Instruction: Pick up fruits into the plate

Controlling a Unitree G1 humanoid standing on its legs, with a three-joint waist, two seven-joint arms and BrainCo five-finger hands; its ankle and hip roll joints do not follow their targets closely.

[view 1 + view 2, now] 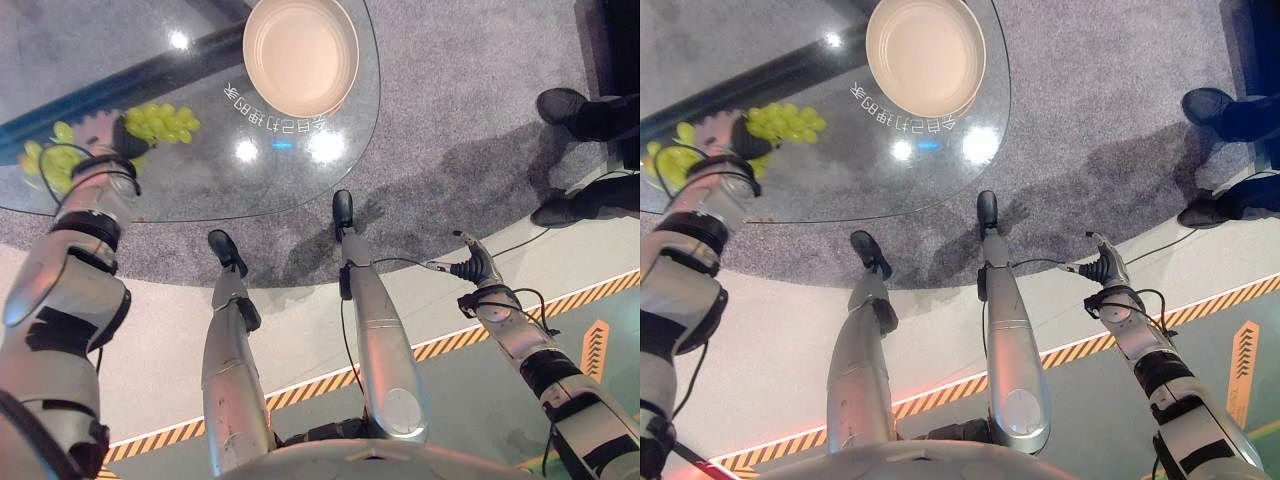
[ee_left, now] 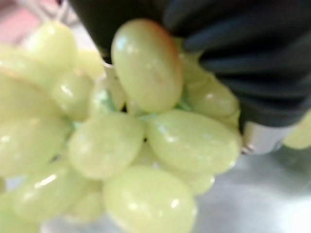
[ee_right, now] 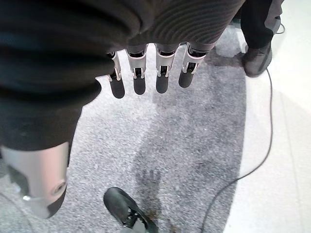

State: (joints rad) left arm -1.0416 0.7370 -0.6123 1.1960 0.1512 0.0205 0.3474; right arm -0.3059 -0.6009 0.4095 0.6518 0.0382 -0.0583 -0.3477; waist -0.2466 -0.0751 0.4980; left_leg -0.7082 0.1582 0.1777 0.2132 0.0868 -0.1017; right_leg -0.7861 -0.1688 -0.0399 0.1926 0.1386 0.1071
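Note:
A bunch of green grapes (image 1: 162, 122) is above the glass table (image 1: 260, 180), at its left side. My left hand (image 1: 98, 140) holds the bunch raised, with grapes showing on both sides of it. In the left wrist view the dark fingertips (image 2: 243, 73) curl tightly over the grapes (image 2: 146, 141). An empty beige plate (image 1: 300, 55) stands near the table's right edge, well to the right of the grapes. My right hand (image 1: 478, 265) hangs beside the body, off the table, fingers (image 3: 139, 77) straight and holding nothing.
The table's near edge curves just in front of me, over grey carpet. A person's dark shoes (image 1: 565, 105) stand on the carpet at the far right. A yellow-and-black striped line (image 1: 500, 325) crosses the floor below my right hand.

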